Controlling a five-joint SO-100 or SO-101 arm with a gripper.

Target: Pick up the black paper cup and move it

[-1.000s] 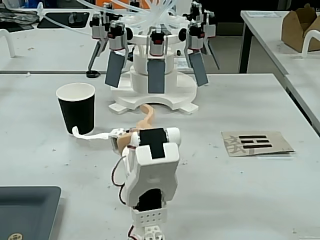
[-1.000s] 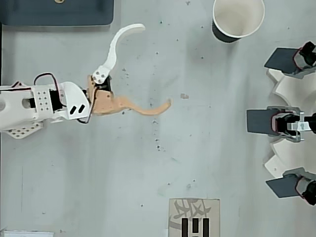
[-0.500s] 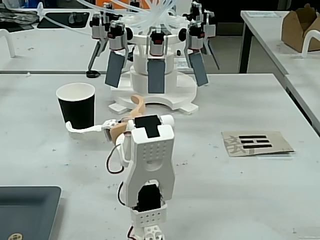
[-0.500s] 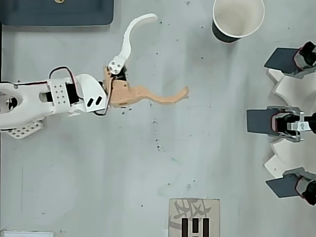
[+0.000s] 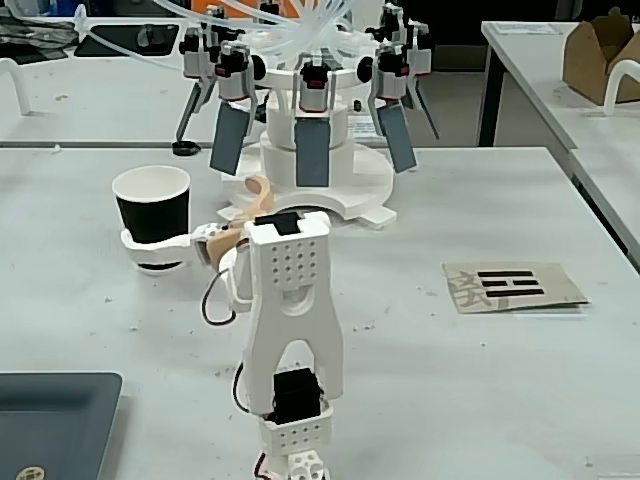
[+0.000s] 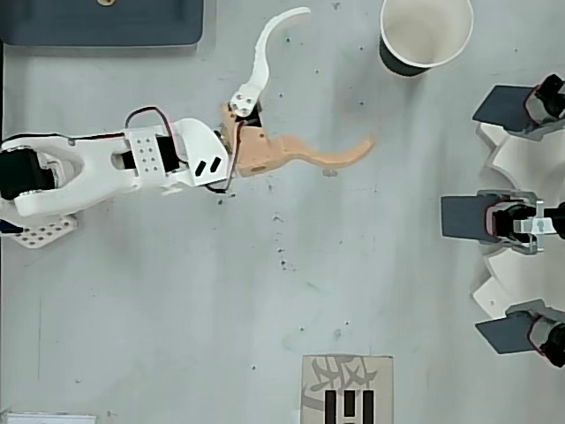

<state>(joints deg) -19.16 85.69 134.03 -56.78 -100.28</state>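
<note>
Beside the open pincer (image 6: pixel 340 84), unmarked black paper cup (image 6: pixel 424 35); card (image 6: pixel 346 389) characters unreadable

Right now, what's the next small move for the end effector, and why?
Probably advance toward the black paper cup, rightward in the overhead view, before closing. The end effector is wide open, but the cup stands upright beyond both fingertips, not between them.

Even, diffuse overhead light on the pale tabletop (image 6: pixel 265 291) in both views, shadows faint and short, no harsh glare; fixed view soft and slightly grainy, background toward 12 o'clock dimmer and blurred; overhead view sharper, mild softening at the edges.
</note>
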